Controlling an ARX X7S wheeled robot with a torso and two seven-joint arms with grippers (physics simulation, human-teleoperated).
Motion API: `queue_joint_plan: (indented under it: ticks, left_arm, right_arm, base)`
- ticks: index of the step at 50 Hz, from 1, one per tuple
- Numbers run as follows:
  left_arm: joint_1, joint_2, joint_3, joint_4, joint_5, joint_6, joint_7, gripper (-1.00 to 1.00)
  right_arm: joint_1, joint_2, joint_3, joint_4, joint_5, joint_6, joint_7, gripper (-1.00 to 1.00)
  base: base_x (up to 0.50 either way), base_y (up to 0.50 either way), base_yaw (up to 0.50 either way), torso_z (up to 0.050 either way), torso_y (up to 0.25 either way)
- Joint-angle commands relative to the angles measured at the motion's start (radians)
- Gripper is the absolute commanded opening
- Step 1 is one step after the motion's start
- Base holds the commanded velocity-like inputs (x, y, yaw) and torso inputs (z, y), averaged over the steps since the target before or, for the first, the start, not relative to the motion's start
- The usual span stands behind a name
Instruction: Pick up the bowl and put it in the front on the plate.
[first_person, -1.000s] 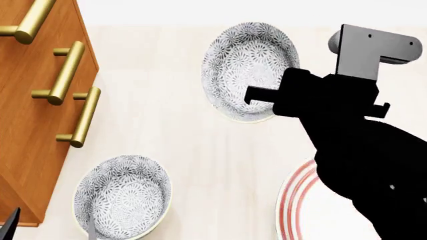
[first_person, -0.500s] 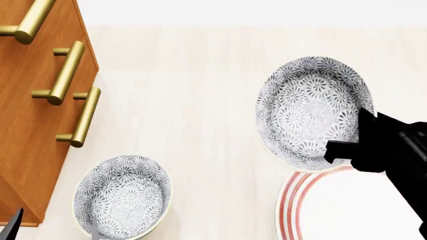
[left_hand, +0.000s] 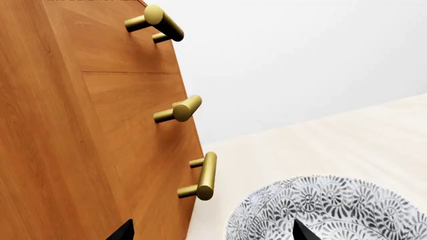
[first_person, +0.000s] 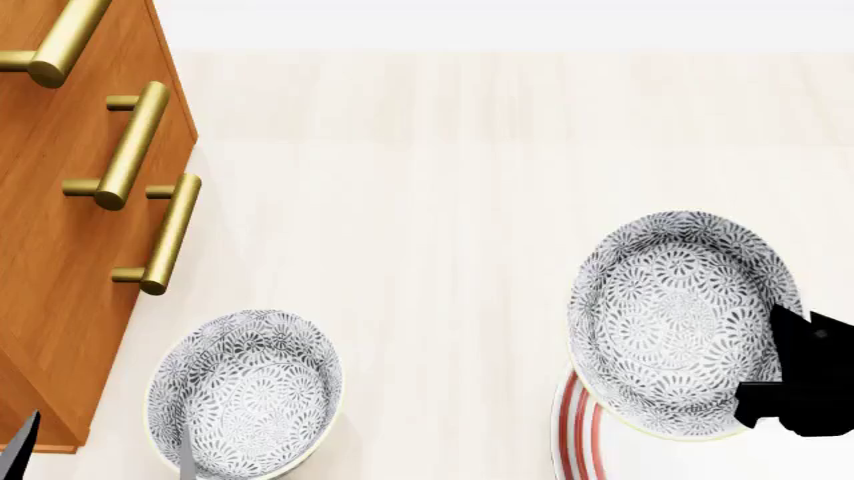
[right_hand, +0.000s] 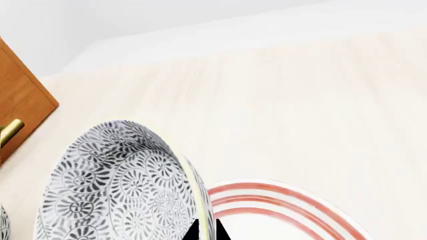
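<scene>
The bowl (first_person: 674, 320), white with a grey-blue flower pattern, hangs tilted at the front right, overlapping the far edge of the red-ringed plate (first_person: 577, 430). My right gripper (first_person: 767, 390) is shut on the bowl's right rim. In the right wrist view its two black fingertips pinch the rim of the bowl (right_hand: 120, 185), one inside and one outside, just above the plate (right_hand: 280, 210); the gripper (right_hand: 205, 232) sits at that view's edge. My left gripper (left_hand: 212, 232) is open and holds nothing.
A second patterned bowl (first_person: 247, 390) stands on the pale table at the front left, under my left gripper (first_person: 102, 458); it also shows as the bowl (left_hand: 333, 210) in the left wrist view. A wooden cabinet (first_person: 54, 250) with brass handles (first_person: 158, 235) fills the left.
My right gripper has carried the bowl from the back middle of the table toward the front right, down to the plate's far edge. The left arm and the other bowl have not moved.
</scene>
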Motion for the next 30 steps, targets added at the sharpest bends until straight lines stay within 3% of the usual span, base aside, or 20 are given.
queue_joint_plan:
  ticks: [1,18,22,30]
  left_arm:
    - [-0.001,0.005,-0.006,0.009,0.014,-0.01,0.006,1.0]
    - [-0.003,0.002,0.003,0.005,0.006,-0.016,0.008,1.0]
    - [-0.004,0.001,0.004,0.004,0.003,-0.018,0.009,1.0]
    - [-0.005,-0.001,0.006,0.004,0.0,-0.018,0.009,1.0]
  right_arm:
    - [-0.042,0.022,0.041,0.042,-0.046,-0.044,-0.092,-1.0]
    - [-0.159,0.049,0.031,0.027,-0.198,-0.178,-0.256,-1.0]
    - [-0.231,0.083,0.075,-0.018,-0.155,-0.211,-0.344,-1.0]
    - [-0.249,0.095,0.092,-0.02,-0.152,-0.219,-0.347,-1.0]
  base:
    - [0.0,0.0,0.0,0.0,0.0]
    - [0.0,0.0,0.0,0.0,0.0]
    - [0.0,0.0,0.0,0.0,0.0]
    - [0.0,0.0,0.0,0.0,0.002]
